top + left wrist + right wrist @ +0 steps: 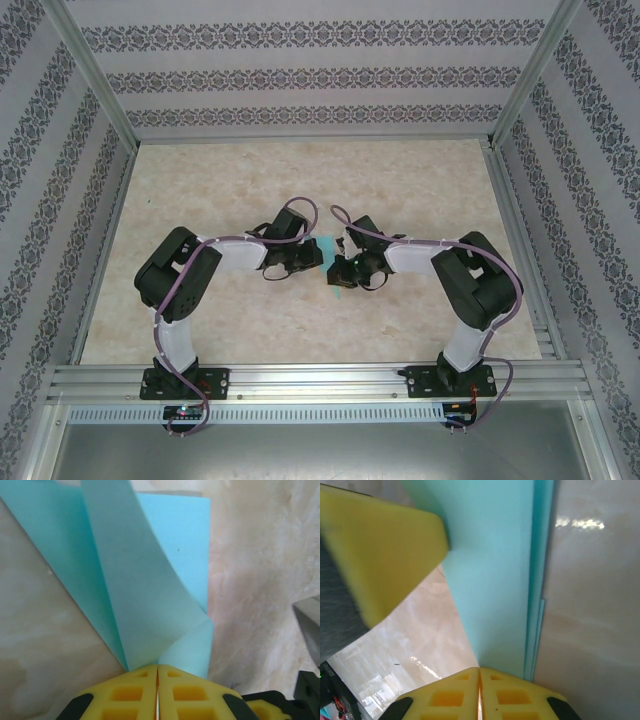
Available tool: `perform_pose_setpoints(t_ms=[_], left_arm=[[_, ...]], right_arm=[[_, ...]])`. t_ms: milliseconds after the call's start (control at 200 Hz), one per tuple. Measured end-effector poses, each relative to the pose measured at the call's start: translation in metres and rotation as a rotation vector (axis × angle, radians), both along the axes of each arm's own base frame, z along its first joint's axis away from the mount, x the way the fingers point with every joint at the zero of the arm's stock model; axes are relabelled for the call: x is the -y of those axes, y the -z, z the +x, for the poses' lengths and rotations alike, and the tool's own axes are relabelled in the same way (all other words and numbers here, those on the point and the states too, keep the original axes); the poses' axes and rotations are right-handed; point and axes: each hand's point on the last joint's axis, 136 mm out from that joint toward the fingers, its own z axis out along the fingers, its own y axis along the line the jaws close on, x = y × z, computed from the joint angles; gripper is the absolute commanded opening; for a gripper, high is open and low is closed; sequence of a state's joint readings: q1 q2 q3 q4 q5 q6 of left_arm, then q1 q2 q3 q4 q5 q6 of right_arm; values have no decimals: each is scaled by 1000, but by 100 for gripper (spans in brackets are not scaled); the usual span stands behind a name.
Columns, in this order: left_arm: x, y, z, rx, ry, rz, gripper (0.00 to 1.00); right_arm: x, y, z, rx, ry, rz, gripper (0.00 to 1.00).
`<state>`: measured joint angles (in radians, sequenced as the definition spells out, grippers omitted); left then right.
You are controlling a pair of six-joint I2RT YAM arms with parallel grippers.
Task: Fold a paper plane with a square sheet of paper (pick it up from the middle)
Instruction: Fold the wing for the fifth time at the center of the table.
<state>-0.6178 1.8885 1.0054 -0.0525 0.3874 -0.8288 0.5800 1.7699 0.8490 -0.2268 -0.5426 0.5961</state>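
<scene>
**Both jaws pinch the folded turquoise sheet at mid-counter**

Patterned walls [320, 70] and an aluminium frame [90, 80] ring the marbled beige counter [400, 180]. From above, the wrists of the left arm [190, 270] and right arm [470, 280] meet at its middle and hide most of the square sheet of paper [328, 248] [150, 595] [495, 580]. In the right wrist view a blurred yellow finger [385, 545] overlaps the sheet. The left jaws are pressed together on a folded corner. The right jaws, also closed, pinch the layered edge. The sheet is unmarked and folded in layers, with one flap curling up. Its long axis runs away from the arm bases, slightly tilted.
</scene>
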Motion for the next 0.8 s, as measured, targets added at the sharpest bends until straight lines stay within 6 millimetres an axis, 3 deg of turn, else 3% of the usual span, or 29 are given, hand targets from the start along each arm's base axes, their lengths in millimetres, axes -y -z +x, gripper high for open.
perform_pose_setpoints(t_ms=[340, 799], left_arm=[[1, -17, 11, 98, 58, 40, 14], [-1, -8, 18, 143, 122, 110, 13]], right_arm=[[1, 0, 2, 0, 6, 25, 9], [2, 1, 1, -4, -2, 47, 9]])
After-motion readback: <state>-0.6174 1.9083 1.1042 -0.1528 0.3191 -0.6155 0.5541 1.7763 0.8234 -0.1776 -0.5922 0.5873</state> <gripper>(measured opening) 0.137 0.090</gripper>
